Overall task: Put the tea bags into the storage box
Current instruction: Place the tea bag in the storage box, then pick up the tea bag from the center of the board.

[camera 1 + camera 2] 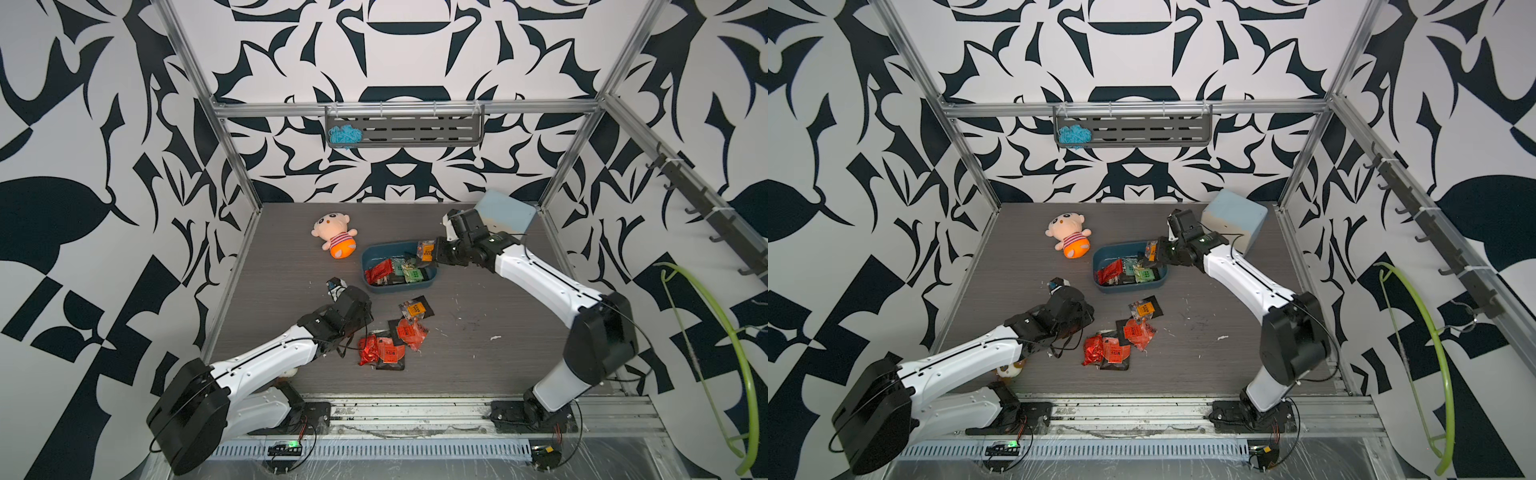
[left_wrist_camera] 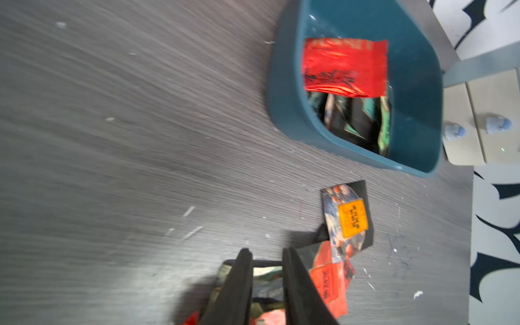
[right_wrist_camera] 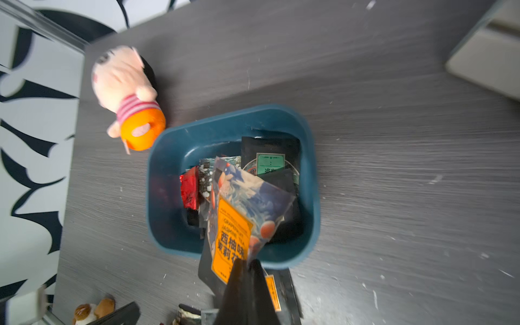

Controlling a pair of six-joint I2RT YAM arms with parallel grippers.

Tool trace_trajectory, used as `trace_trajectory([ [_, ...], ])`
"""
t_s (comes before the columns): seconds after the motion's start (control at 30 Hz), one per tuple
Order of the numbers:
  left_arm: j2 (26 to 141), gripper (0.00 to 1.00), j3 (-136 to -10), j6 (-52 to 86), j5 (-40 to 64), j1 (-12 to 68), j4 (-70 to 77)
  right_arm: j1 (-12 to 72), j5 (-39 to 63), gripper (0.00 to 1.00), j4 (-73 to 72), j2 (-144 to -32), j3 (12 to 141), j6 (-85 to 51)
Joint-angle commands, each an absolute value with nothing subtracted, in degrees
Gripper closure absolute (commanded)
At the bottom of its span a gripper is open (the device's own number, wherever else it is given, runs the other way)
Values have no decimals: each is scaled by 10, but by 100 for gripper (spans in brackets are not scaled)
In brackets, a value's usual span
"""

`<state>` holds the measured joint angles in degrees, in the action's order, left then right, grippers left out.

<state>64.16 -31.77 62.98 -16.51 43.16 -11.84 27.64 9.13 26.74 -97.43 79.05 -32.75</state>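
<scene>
R gripper pinched orange-labelled foil tea bag over teal plastic storage box below it, prob. to drop; L gripper slightly parted above red foil sachets.

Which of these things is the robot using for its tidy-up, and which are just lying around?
For the job:
- storage box
- tea bags inside it
- loose tea bags
- orange-label tea bag, pinched in the right tool

Just lying about:
- plush doll
- little cabinet
- blue yarn
</scene>
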Motion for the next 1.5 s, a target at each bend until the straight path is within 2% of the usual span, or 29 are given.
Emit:
trace_trajectory([
  [0.0, 614, 74, -302, 622, -178, 420, -140, 284, 118, 100, 275, -1013, 834, -319],
  [0.3, 580, 72, -283, 617, -162, 402, -155, 301, 81, 99, 282, -1094, 873, -319],
  [0.4, 572, 69, -281, 616, -156, 401, -155, 302, 59, 92, 298, -1091, 875, -311],
  [0.53, 561, 62, -288, 610, -143, 399, -157, 304, 22, 77, 316, -1058, 869, -298],
  [0.77, 551, 51, -301, 617, -113, 398, -170, 305, -34, 67, 340, -917, 827, -261],
  [0.97, 552, 51, -296, 625, -67, 399, -122, 305, -37, 68, 320, -756, 736, -252],
  [1.1, 580, 51, -310, 628, -46, 405, -99, 306, -22, 68, 242, -642, 603, -286],
  [1.17, 601, 51, -324, 630, -51, 420, -93, 305, -11, 63, 199, -604, 534, -315],
  [1.27, 639, 55, -349, 628, -55, 446, -79, 305, 28, 55, 156, -582, 457, -359],
  [1.47, 717, 65, -400, 620, -58, 479, -61, 305, 64, 55, 112, -616, 381, -439],
])
